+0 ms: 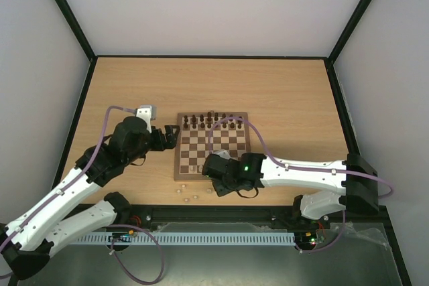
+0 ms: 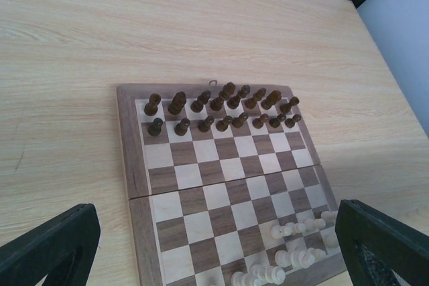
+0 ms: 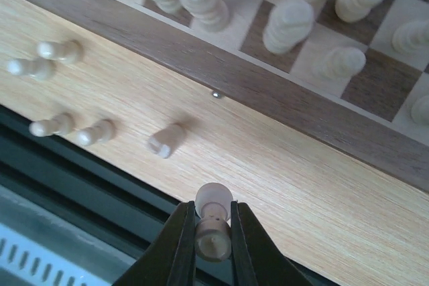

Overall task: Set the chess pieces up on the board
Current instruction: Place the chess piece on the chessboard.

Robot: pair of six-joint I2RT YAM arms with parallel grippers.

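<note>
Pale wood is pinched between black fingers. The right gripper point(image 3: 213, 216) is drawn in narrow on a single beige pawn point(image 3: 213, 232), just off the near edge of the board point(image 3: 281, 92) and over the table point(image 1: 281, 98). I cannot tell whether the pawn touches the tabletop or hangs above it.

Beside it, also on the near side of the board, five loose pale pieces point(image 3: 94, 132) stand upright. Four are in a scattered cluster, and one stands apart from them, closer to the held pawn. From above they show as small specks point(image 1: 188, 195) off the board's near left corner.

On the board point(image 1: 201, 152) itself, the dark pieces point(image 1: 211, 122) stand upright in two rows along the far edge, which shows clearly from the left wrist point(image 2: 221, 108). The pale pieces point(image 2: 295, 246) stand in the rows nearest the near edge, bunched toward the right corner. Up close point(image 3: 288, 25) they are upright on their squares. From above, the right arm hides most of them.

The left gripper point(image 1: 171, 137) hovers just beside the board's left edge, toward the far corner. Its jaws are spread wide with nothing between them. Both fingers point(image 2: 50, 246) show at the bottom corners of its own camera view, with the board point(image 2: 221, 192) filling the space between them.
</note>
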